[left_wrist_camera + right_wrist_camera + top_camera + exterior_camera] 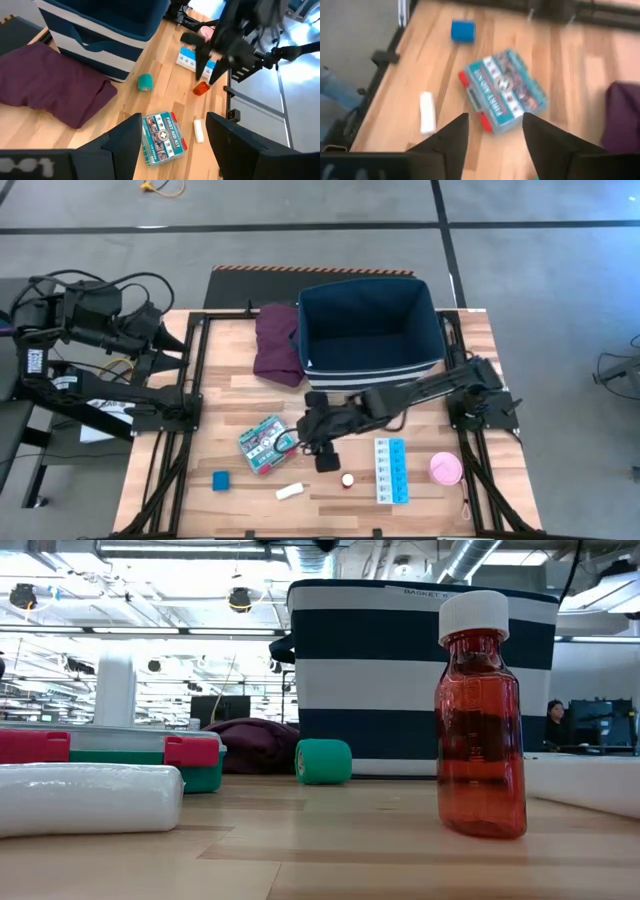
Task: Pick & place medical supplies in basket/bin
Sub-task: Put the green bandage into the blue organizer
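A pale wooden plank desk (340, 405) carried the supplies. Nearest its front edge lay a white cylindrical stick (289, 492), a small blue block (220, 481) and a tiny translucent red bottle with a white cap (347, 480). Beside the bottle sat a long blue-white pill strip (391, 471), and a pink round roll (446, 469) rested near the right edge. Farther in, a flat hard-shelled first-aid box (265, 445), teal with red latches, lay tilted, with a small green roll (286, 443) a short way from it. The right gripper (322, 442) hung well above the desk just beside the box and green roll, its dark fingers (451, 137) spread apart and holding nothing. Behind it stood the soft navy fabric bin (370, 330) with white stripes near its base, and its inside looked bare. A crumpled maroon cloth (277, 345) lay against the bin's left side. The left gripper (160, 340) waited raised near the desk's far left corner, fingers (120, 145) spread. Around the desk stretched a grey floor, and beyond it a bright open workspace with ceiling ducts and a seated person (553, 720) in the distance.
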`<state>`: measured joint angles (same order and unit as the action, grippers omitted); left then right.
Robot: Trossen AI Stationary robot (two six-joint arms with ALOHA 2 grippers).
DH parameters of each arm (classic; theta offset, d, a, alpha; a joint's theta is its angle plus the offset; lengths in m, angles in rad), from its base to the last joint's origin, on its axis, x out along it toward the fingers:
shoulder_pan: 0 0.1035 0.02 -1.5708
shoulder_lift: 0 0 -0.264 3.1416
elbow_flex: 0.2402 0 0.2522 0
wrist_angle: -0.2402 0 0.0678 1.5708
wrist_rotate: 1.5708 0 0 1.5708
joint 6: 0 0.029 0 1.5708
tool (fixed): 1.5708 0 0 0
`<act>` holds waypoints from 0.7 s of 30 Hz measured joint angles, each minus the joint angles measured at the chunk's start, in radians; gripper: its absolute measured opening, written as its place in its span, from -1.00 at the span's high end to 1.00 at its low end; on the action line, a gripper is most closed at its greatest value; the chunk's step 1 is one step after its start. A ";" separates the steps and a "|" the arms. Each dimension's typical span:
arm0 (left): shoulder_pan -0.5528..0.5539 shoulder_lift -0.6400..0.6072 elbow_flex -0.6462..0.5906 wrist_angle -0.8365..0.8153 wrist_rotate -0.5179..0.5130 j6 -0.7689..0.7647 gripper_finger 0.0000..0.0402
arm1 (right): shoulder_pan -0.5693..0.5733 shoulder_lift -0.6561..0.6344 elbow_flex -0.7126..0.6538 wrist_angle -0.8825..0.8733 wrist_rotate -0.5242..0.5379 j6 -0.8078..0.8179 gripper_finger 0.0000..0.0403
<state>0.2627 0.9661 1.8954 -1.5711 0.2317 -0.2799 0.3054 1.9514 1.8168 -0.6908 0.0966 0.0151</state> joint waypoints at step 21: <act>0.000 -0.007 0.000 0.000 -0.022 0.007 -0.05 | -0.057 0.328 -0.001 -0.319 0.348 -0.050 -0.13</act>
<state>0.2631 0.9592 1.8954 -1.5711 0.2100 -0.2726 0.2479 2.2792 1.8156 -1.0094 0.4445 -0.0350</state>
